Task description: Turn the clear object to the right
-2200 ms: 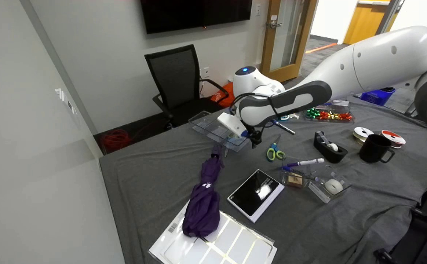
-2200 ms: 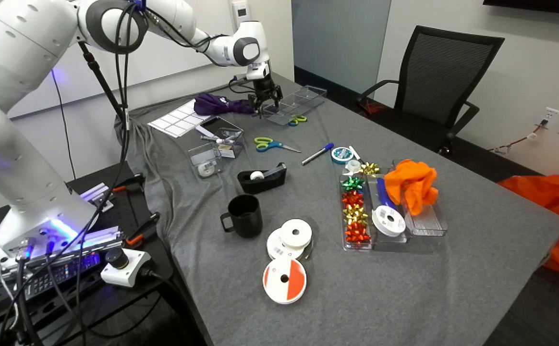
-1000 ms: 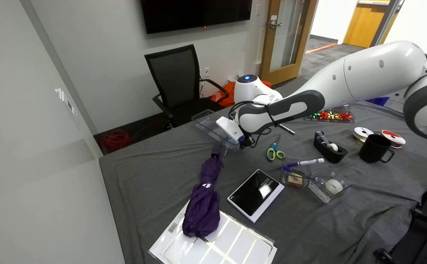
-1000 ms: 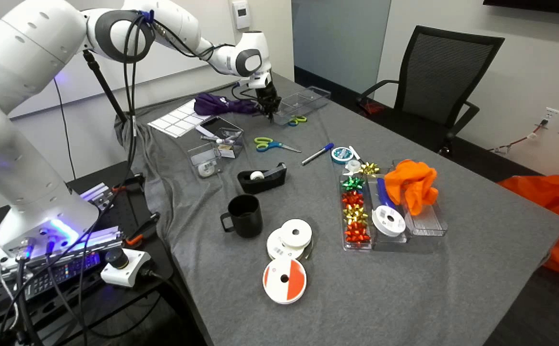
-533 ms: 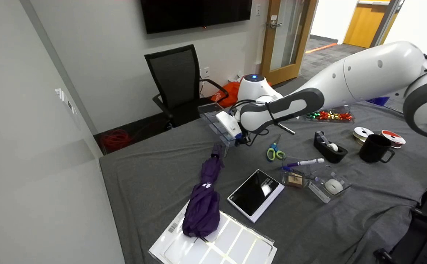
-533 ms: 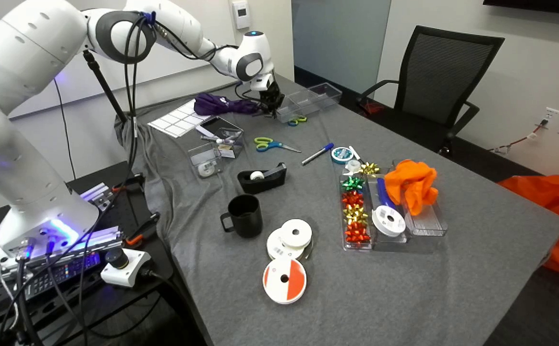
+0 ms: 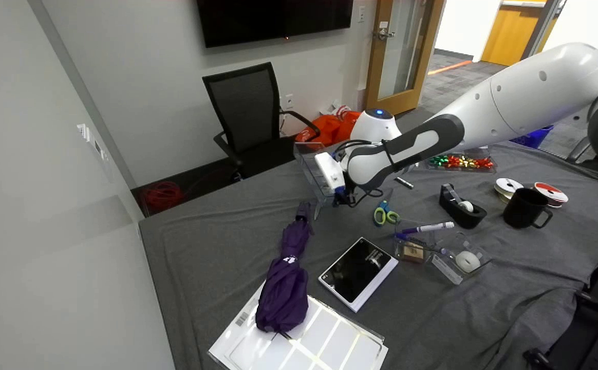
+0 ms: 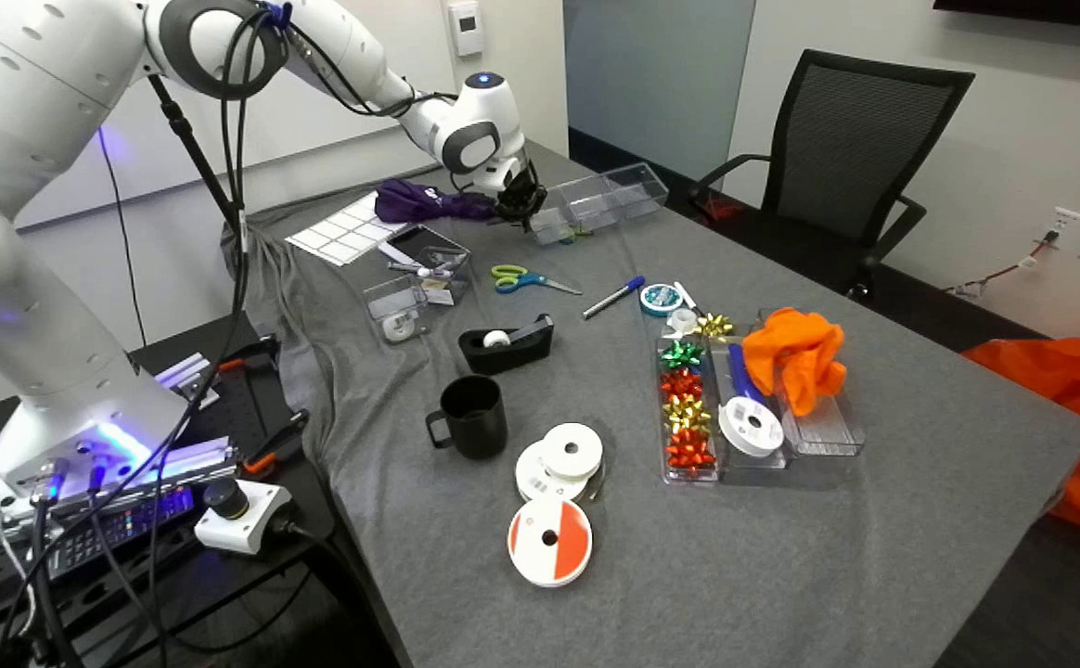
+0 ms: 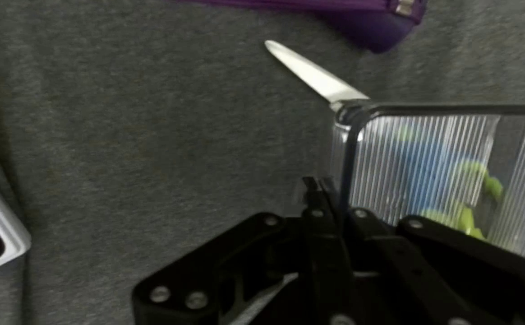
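Black and silver-bolted, the hand (image 9: 340,203) is drawn nearly together, pinching an end wall of the clear, rectangular plastic organizer case (image 8: 603,199). In both exterior views the case is on the grey cloth-covered desk (image 8: 744,566); blue-and-green scissors (image 9: 420,169) show through its ribbed plastic.

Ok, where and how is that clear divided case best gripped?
From above, I'd pinch the clear divided case across its short-end rim nearest the purple umbrella: that edge is slim, and the case looks open on top, which should leave gripping room inside it.
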Controlling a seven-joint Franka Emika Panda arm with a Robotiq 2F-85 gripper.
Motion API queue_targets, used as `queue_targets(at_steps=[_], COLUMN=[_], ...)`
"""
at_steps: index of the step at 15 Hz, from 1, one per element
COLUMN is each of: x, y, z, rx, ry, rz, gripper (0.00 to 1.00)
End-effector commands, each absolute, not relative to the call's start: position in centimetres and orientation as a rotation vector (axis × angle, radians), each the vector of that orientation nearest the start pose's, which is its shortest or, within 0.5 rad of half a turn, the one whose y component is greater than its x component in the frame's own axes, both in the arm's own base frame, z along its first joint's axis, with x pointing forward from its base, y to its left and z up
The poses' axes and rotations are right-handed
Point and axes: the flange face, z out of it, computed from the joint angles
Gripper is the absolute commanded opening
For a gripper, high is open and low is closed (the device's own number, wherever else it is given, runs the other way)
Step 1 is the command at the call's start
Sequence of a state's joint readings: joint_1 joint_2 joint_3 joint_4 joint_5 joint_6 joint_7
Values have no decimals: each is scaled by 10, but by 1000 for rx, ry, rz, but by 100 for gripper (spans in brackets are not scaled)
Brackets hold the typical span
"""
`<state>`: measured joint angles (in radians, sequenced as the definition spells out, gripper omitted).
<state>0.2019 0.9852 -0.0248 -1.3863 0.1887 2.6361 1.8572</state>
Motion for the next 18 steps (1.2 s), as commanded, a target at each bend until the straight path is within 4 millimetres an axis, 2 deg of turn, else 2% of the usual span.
queue_targets(at_steps=[1, 5, 7, 8, 11, 14, 18], x=[703, 674, 662, 684, 670, 669, 660], y=[135, 154, 160, 160, 164, 162, 159], z=[161, 181, 183, 171, 172, 170, 177], rx=[-1707, -1533, -1553, -1564, -1565, -1562, -1399], ry=[2317, 2353, 2302, 2338, 2326, 2328, 2424], rz=[-2, 75, 33, 64, 51, 48, 75], gripper=[1, 1, 1, 4, 4, 1, 1])
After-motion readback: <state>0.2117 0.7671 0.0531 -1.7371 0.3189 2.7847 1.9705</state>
